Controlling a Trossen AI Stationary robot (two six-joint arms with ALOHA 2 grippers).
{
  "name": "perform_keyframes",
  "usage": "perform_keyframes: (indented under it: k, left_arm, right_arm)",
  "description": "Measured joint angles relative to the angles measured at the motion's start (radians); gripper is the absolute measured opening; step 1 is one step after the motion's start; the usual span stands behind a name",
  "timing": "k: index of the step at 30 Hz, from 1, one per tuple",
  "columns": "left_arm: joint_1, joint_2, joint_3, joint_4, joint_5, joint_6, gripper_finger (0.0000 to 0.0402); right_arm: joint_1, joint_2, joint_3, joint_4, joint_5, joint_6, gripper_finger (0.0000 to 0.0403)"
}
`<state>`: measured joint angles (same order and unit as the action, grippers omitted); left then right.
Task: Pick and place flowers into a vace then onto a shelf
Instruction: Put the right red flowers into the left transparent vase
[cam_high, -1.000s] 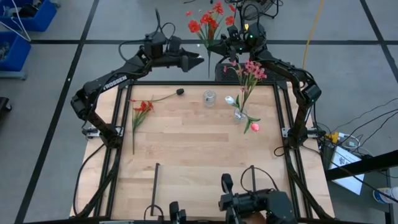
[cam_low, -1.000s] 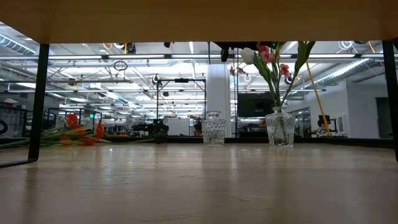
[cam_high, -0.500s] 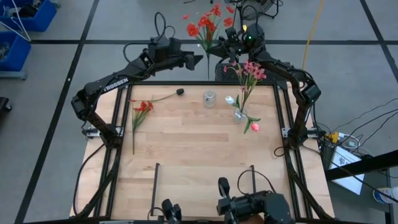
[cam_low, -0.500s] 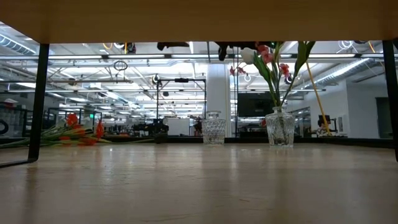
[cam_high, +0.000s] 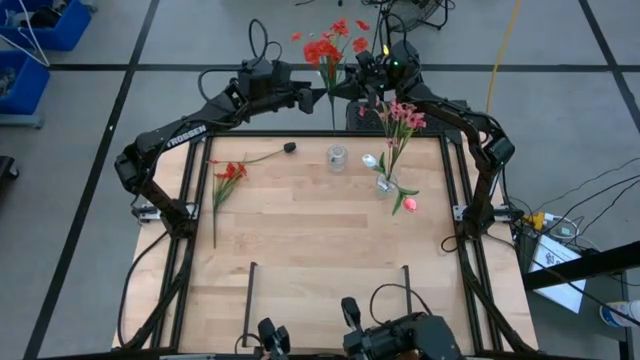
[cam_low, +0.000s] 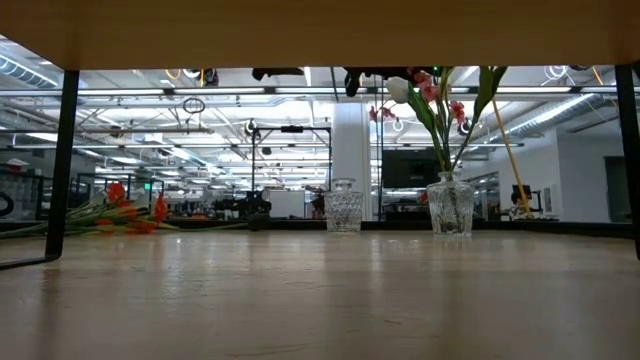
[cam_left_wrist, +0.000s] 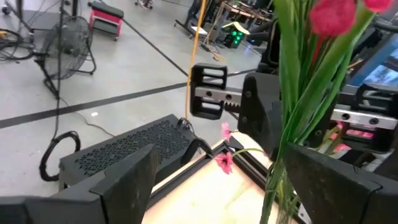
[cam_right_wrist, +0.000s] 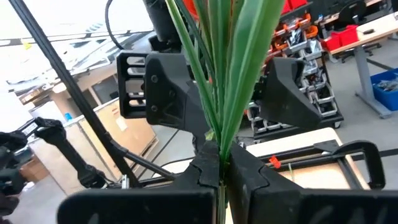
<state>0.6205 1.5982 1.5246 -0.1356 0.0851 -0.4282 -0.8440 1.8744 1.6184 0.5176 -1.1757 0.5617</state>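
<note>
Red spray is hanging in the air past the table's far edge, its stem pinched tight in your right gripper. You're bringing the left gripper alongside, jaws wide around the stalks, probably for a handover or regrip before the empty vase.

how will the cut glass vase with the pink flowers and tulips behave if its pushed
The cut glass vase probably tips easily: tall pink flowers lean well past its small base. It looks rigid and breakable, and may slide on the smooth wooden tabletop.
</note>
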Motion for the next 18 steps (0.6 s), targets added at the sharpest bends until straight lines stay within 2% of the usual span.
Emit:
perform_keyframes:
  k: [10,18]
  left_arm:
    - [-0.002,0.000,0.000,0.011,0.071,-0.003,0.0351]
    - [-0.015,0.001,0.001,0.004,0.080,-0.024,0.0351]
  right_arm:
    - [0.007,0.000,0.000,-0.014,-0.008,-0.019,0.0000]
    - [0.005,0.000,0.000,-0.034,-0.006,-0.035,0.0000]
